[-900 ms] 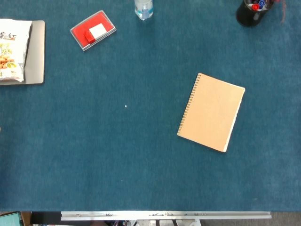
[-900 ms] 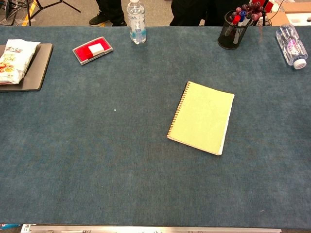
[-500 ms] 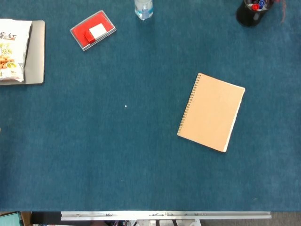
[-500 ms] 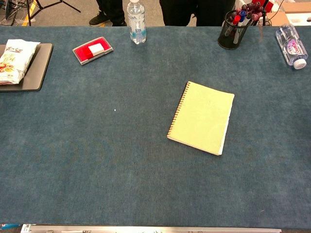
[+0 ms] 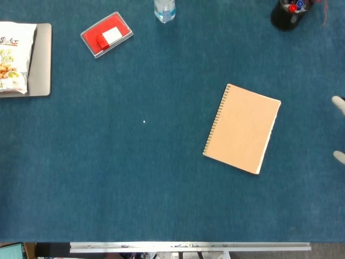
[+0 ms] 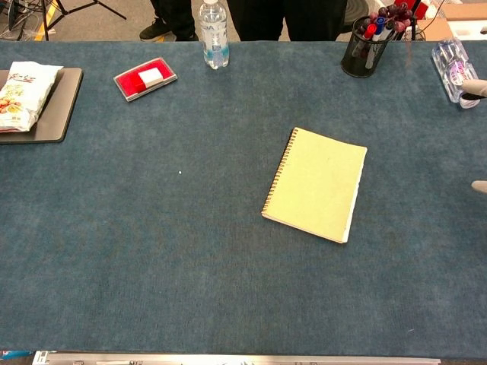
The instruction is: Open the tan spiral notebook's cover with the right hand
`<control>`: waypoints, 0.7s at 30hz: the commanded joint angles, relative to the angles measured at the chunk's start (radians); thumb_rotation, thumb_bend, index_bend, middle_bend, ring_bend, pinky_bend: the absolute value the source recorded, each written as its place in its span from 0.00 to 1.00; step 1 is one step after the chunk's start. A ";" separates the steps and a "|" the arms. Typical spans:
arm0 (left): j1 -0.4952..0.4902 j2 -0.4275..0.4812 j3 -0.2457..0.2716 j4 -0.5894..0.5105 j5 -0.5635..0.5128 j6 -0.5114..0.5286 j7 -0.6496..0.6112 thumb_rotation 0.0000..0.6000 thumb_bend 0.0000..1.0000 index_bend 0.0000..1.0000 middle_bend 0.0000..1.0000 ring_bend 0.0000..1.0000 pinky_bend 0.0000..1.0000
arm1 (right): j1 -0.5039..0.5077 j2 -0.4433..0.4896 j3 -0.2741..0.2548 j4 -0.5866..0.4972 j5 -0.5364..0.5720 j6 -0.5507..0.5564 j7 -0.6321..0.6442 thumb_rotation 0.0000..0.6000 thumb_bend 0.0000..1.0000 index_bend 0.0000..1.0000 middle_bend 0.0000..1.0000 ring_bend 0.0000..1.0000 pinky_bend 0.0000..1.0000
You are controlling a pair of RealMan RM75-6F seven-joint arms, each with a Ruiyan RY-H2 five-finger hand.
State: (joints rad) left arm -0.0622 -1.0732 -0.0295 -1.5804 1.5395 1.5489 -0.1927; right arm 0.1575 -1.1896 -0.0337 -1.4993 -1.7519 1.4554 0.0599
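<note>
1. Notebook, tan, rectangular, spiral-bound [image 5: 242, 128]: right of frame centre, long axis running top to bottom, tilted slightly, coil on left edge.
2. Cover closed, flat, plain.
3. Right hand [image 5: 339, 129]: only pale fingertips [image 6: 478, 87] at right edge, apart, touching nothing; grasp state unclear.

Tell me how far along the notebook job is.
Nothing is done yet: the tan spiral notebook lies closed and flat on the table. In hand: only fingertips of the right robot hand show at the right edge, apart from it. Left: reach, lift the cover.
</note>
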 commanded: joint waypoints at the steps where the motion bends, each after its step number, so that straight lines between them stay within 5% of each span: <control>1: 0.003 0.002 0.002 -0.001 0.005 0.005 -0.002 1.00 0.08 0.57 0.40 0.28 0.45 | 0.016 -0.035 0.000 0.046 -0.036 0.015 0.006 1.00 0.13 0.06 0.18 0.08 0.18; 21: 0.009 0.009 0.002 -0.007 0.019 0.016 -0.019 1.00 0.08 0.57 0.40 0.28 0.45 | 0.115 -0.214 -0.005 0.299 -0.027 -0.100 -0.004 1.00 0.23 0.06 0.17 0.08 0.18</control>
State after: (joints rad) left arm -0.0530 -1.0642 -0.0271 -1.5874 1.5585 1.5647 -0.2117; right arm 0.2675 -1.3922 -0.0356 -1.2115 -1.7797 1.3597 0.0556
